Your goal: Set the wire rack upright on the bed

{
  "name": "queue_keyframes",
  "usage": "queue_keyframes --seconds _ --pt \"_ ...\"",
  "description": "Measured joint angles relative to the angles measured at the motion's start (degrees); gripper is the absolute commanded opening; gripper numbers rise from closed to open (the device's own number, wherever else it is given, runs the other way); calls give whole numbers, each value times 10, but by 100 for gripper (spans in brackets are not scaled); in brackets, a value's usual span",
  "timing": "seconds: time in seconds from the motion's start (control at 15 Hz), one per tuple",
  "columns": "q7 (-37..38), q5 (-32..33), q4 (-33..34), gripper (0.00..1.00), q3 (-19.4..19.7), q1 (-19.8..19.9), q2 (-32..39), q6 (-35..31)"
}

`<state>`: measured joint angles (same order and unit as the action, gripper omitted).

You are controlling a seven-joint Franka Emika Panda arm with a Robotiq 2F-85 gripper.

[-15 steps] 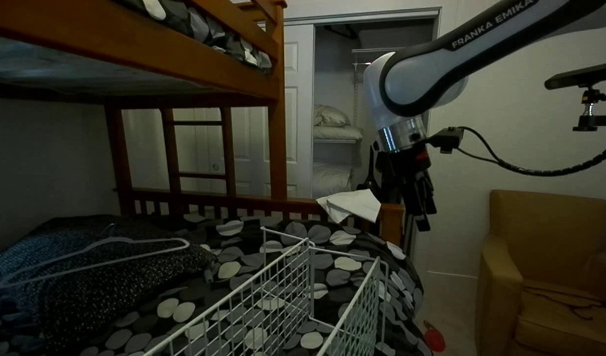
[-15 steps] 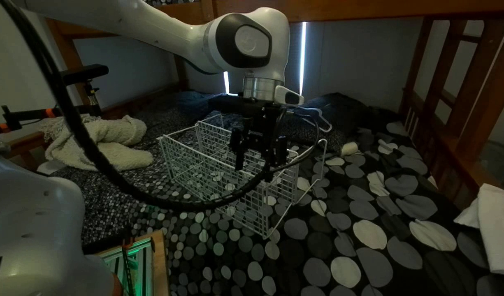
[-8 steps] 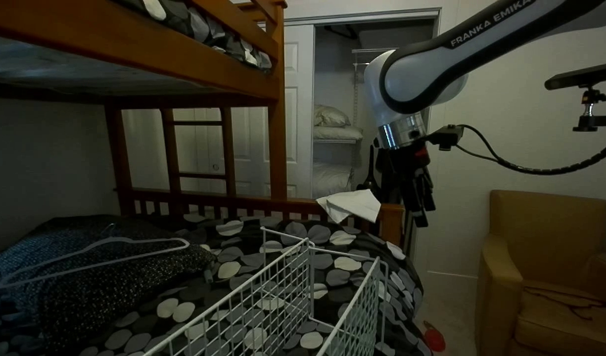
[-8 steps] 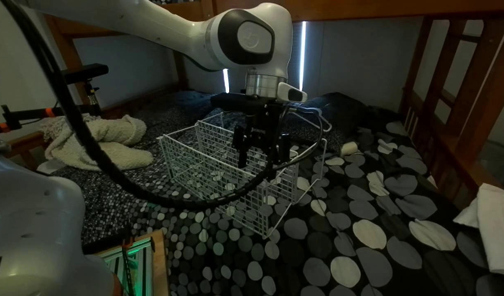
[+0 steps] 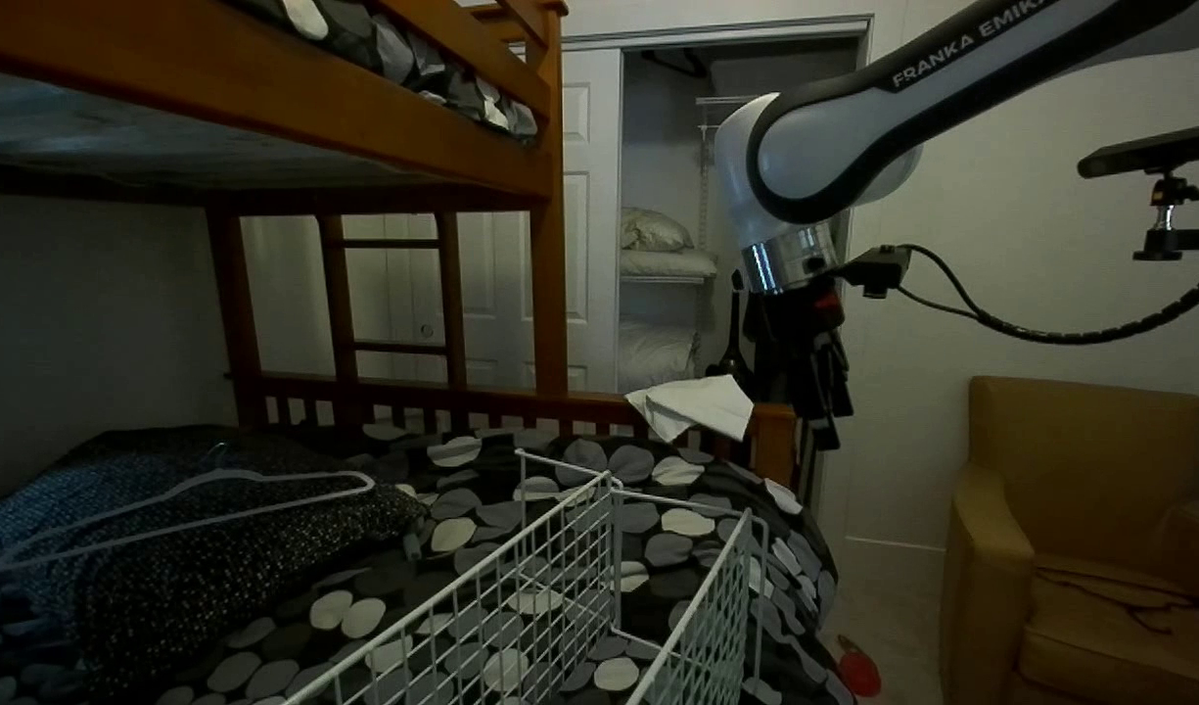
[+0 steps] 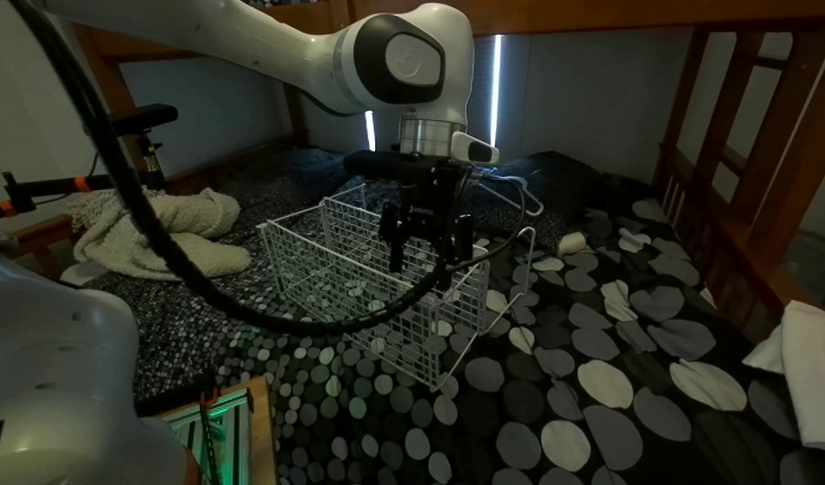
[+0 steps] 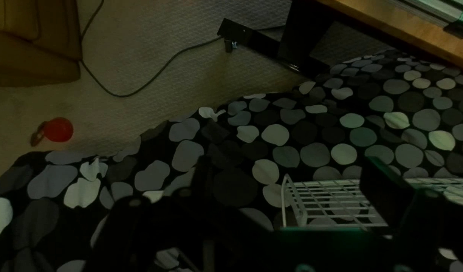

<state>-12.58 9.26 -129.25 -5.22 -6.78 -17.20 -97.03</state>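
Dotted bed surface (image 6: 580,397) in dim light, carrying the white wire rack (image 6: 368,286).
Wrist view shows the rack at four o'clock; the hand (image 7: 288,162) hangs above the bed, its fingers (image 7: 386,190) standing apart.

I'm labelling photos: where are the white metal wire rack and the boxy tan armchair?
White metal wire rack (image 6: 338,286), in an exterior view: near mesh side.
Boxy tan armchair (image 5: 1083,460), in an exterior view: backrest.

You can count one wire rack (image 6: 338,286), one bed (image 6: 614,417), one end effector (image 6: 427,259) with two fingers (image 7: 386,192), one armchair (image 5: 1088,470), one clothes hanger (image 5: 222,475), one cream blanket (image 6: 207,215) and one red object (image 7: 58,129).
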Motion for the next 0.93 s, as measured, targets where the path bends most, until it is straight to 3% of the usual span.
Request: queue_keyframes --seconds 0.6,0.93 --pt "-7 -105 -13 100 -33 -57 -11 -1" --pt "-6 -105 -10 100 -35 -57 -8 -2"
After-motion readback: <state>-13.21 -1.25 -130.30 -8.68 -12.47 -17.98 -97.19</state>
